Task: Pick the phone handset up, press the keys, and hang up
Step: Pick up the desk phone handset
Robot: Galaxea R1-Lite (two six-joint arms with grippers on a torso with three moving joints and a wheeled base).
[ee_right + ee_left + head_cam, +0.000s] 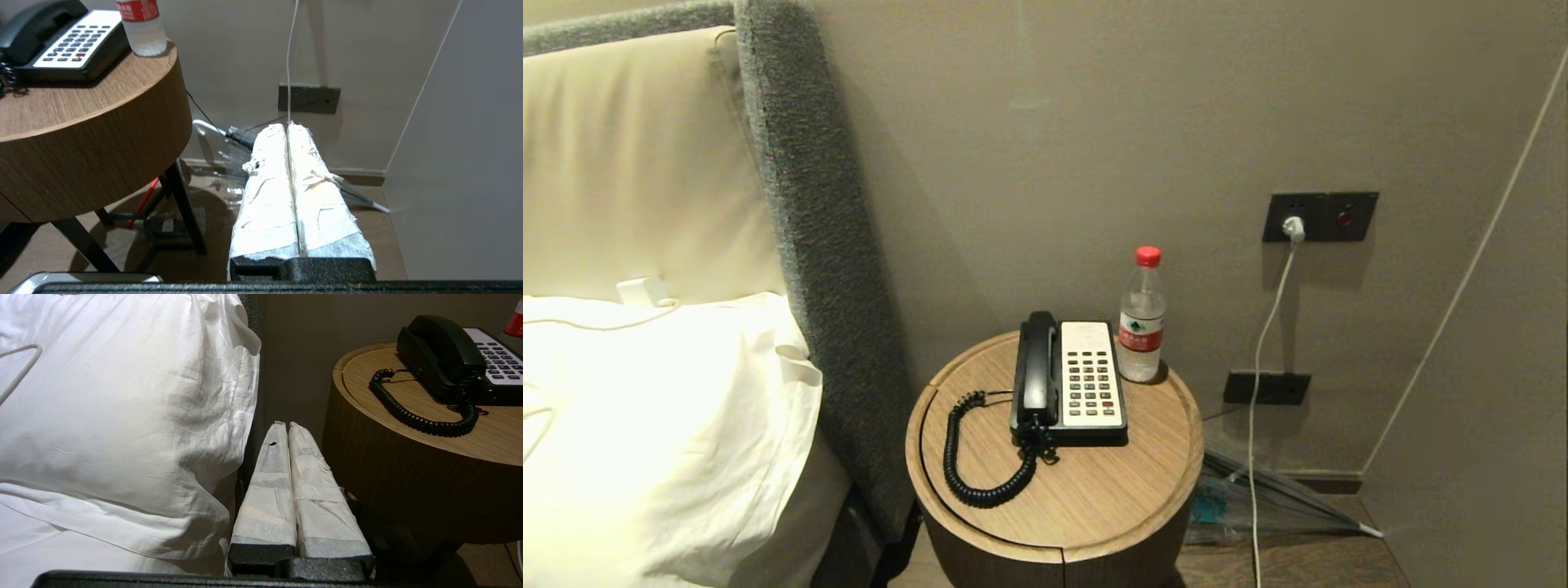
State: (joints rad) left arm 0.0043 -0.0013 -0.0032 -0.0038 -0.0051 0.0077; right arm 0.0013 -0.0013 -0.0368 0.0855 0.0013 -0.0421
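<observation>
Black and glossy, the handset [1036, 366] lies in its cradle along the left side of the phone [1085, 382], which stands toward the back of the round wooden worktop [1094, 498]. Its coiled cord [980, 465] loops out across the bare wood on the left and curls back to the phone's near end. Neither arm shows from the head camera. The left jaws [285, 426], wrapped in white tape, are pressed tight together with nothing between them; they hang below the worktop's rim, in the narrow gap between the pillow [122, 416] and the worktop's curved side, so the handset sits above and off to one side of them. The right jaws [286, 126] are likewise squeezed together and empty, low beside the worktop's other flank, over the floor [367, 228] near the wall. A bottle [1142, 318] stands just beside the phone's far right corner. The front half of the worktop is bare wood. A white cable [1262, 359] drops from the wall socket [1319, 216] to the floor.
</observation>
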